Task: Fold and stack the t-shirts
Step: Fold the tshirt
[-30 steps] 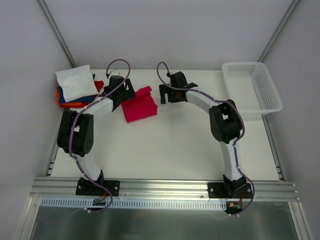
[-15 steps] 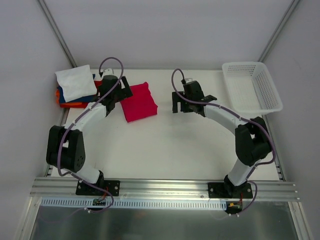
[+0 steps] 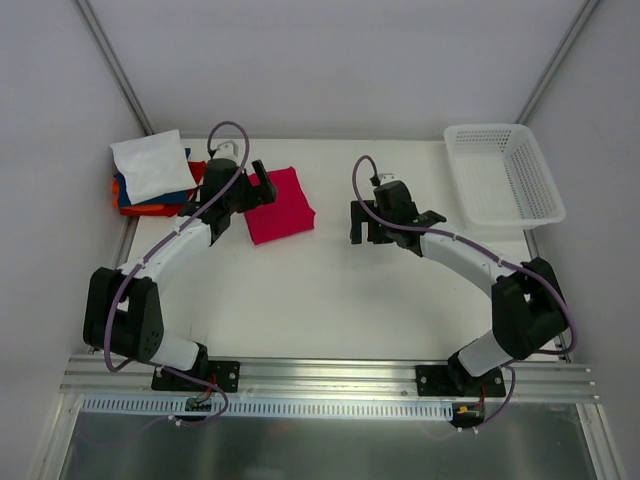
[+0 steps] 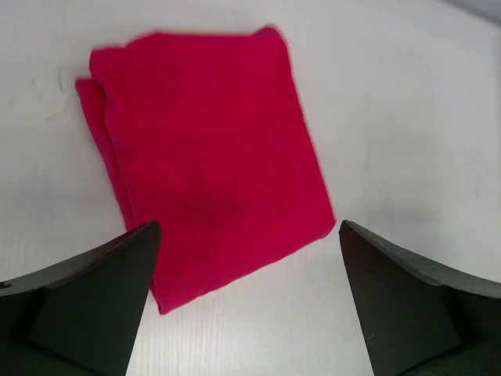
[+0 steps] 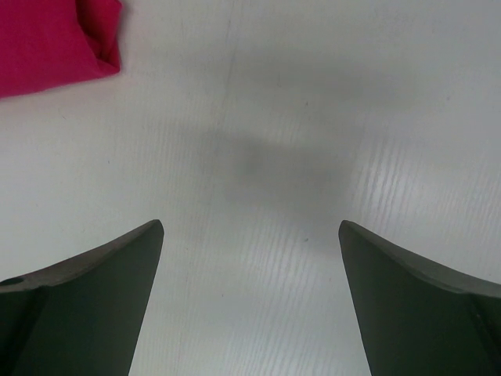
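**On the desk [image 3: 330, 300]: items as found**

1. Crimson shirt [image 3: 285, 205] [image 4: 207, 157] [image 5: 51, 39]. Folded into a flat rectangle and lying left of centre towards the far edge. It is near the stack but apart from it. Layered fold edges show along one side in the left wrist view.
2. Stack of folded shirts [image 3: 150, 195]. It sits in the far left corner. A white shirt [image 3: 150, 165] lies on top, with blue, orange and red edges showing beneath.
3. Left tool [image 3: 245, 200] [image 4: 246, 305]. Fingers spread wide, holding nothing, over the near left edge of the crimson shirt. In its wrist view the cloth lies ahead of and between the fingers. It is not in contact with the cloth.
4. Right tool [image 3: 375, 228] [image 5: 250, 305]. Fingers spread wide, holding nothing, over bare desk to the right of the crimson shirt. One corner of that shirt shows at the upper left of its wrist view.
5. Basket [image 3: 500, 128]. White mesh, at the far right corner, well apart from both tools.
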You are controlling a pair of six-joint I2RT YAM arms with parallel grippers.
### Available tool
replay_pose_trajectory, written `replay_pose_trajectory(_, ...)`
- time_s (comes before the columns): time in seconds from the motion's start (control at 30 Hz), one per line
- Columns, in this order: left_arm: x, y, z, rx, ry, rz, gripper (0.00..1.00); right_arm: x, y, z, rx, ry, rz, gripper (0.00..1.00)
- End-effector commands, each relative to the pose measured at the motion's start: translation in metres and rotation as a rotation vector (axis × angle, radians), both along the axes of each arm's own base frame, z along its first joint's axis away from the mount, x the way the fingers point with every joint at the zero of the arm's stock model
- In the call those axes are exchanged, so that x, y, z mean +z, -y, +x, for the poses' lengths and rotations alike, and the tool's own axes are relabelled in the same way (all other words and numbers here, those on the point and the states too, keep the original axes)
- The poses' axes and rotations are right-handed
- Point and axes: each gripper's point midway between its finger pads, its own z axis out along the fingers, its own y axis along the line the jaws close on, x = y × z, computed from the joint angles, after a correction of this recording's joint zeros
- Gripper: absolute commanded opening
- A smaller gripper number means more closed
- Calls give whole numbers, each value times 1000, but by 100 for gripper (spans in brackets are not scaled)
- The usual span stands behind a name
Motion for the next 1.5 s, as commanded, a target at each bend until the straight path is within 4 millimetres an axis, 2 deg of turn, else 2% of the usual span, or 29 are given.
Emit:
replay_pose_trajectory(0.0, -34, 14, -13, -52, -96, -50, 99, 13, 0, -10, -20, 33, 39, 99)
replay_pose_trajectory(0.07, -45, 16, -16, -62, -108, -64, 99, 14, 1, -15, -27, 34, 40, 100)
replay_pose_trajectory(0.13, -47, 19, -16, -72, -95, -82, 99, 11, 2, -22, -33, 26, 43, 99)
replay_pose_trajectory(0.17, -54, 19, -19, -71, -104, -83, 99, 14, 2, -25, -31, 33, 54, 100)
replay_pose_trajectory(0.3, -61, 20, -25, -79, -97, -104, 99, 21, 5, -36, -38, 45, 66, 99)
replay_pose_trajectory(0.5, -58, 22, -32, -88, -67, -141, 99, 33, 15, -46, -50, 74, 67, 99)
replay_pose_trajectory(0.7, -64, 30, -32, -116, -76, -189, 99, 29, 19, -55, -58, 74, 71, 100)
replay_pose_trajectory(0.87, -71, 33, -31, -120, -87, -213, 99, 27, 20, -54, -57, 77, 64, 100)
replay_pose_trajectory(1.1, -87, 25, -30, -99, -110, -252, 99, 26, 18, -56, -54, 77, 81, 99)
replay_pose_trajectory(1.23, -95, 21, -30, -104, -109, -337, 99, 22, 18, -60, -55, 71, 83, 99)
replay_pose_trajectory(1.3, -106, 16, -31, -93, -132, -359, 99, 21, 18, -61, -55, 69, 81, 99)
replay_pose_trajectory(1.47, -113, 12, -26, -87, -128, -427, 99, 25, 18, -63, -54, 75, 79, 99)
